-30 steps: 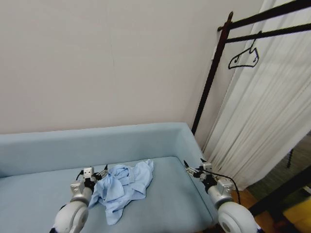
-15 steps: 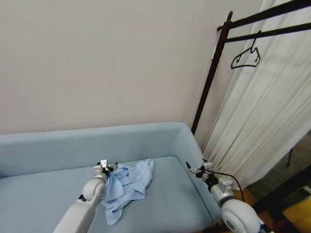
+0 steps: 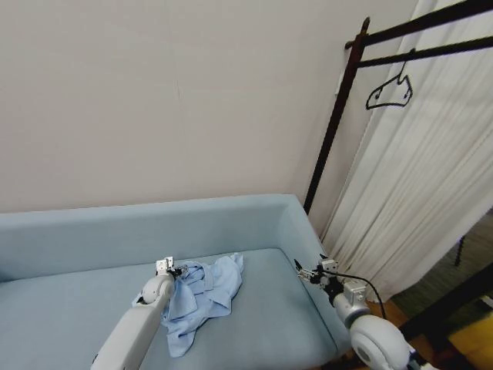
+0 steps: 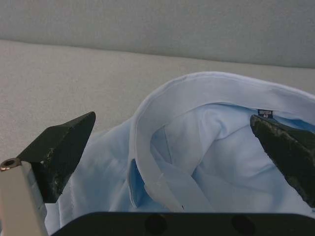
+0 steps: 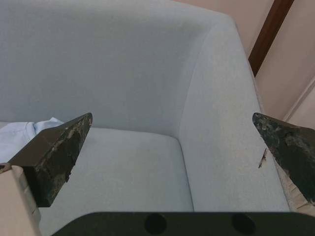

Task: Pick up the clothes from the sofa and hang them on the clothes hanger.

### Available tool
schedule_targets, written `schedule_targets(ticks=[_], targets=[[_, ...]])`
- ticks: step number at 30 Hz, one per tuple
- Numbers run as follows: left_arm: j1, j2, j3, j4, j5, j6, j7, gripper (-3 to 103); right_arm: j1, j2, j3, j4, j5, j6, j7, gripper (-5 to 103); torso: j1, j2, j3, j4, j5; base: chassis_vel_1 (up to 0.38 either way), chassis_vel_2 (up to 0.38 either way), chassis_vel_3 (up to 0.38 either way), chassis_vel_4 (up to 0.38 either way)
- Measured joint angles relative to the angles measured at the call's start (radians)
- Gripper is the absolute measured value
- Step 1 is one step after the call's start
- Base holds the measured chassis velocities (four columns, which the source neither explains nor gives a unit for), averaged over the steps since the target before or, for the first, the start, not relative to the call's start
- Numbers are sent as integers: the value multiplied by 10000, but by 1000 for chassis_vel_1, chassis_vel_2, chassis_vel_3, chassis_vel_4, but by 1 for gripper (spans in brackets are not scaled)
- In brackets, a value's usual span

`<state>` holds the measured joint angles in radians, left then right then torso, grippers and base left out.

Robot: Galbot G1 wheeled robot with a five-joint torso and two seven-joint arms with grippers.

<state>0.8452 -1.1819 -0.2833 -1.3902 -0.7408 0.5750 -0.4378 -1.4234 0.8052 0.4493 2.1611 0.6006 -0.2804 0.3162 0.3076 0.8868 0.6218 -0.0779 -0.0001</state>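
Black-fingered and spread wide, your left claw (image 4: 172, 118) has pushed forward in the last second to straddle the collar (image 4: 197, 81) of the light-blue shirt (image 3: 204, 293), gripping nothing yet. The shirt lies crumpled on the sofa (image 3: 262, 327) seat, so closing looks like the next call. Your right claw (image 3: 312, 271) waits released near the armrest (image 5: 221, 123); the hanger (image 3: 389, 91) hangs well above on the rack (image 3: 331, 131).

The light blue sofa (image 3: 262, 316) carries one thing on its seat: a crumpled pale blue shirt (image 3: 206, 289). It lies just at the left gripper (image 3: 174, 269), collar before the spread fingers, well apart from the right gripper (image 3: 302, 270).
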Motion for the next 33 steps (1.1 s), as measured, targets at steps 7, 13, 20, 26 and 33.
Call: schedule_targets(ticks=[7, 13, 20, 26, 33], targets=[[71, -18, -18, 107, -20, -22, -8, 86, 69, -12, -45, -66, 8, 0, -2, 100, -1, 2, 0, 1, 1, 0, 0, 0, 0], [71, -90, 13, 125, -24, -56, 21, 70, 64, -14, -39, -67, 8, 1, -2, 100, 0, 2, -1, 0, 1, 0, 0, 0, 0], [69, -153, 46, 158, -70, -56, 10, 43, 39, -25, 17, -67, 3, 8, -2, 100, 0, 2, 0, 0, 1, 0, 0, 0, 0], [136, -159, 34, 136, -72, -59, 4, 22, 30, -29, 26, -64, 0, 12, -1, 100, -1, 2, 0, 0, 1, 0, 0, 0, 0], [356, -61, -37, -213, -63, -98, -30, 1, 46, 44, 38, -30, -8, 38, -8, 100, -1, 2, 0, 0, 1, 0, 0, 0, 0]])
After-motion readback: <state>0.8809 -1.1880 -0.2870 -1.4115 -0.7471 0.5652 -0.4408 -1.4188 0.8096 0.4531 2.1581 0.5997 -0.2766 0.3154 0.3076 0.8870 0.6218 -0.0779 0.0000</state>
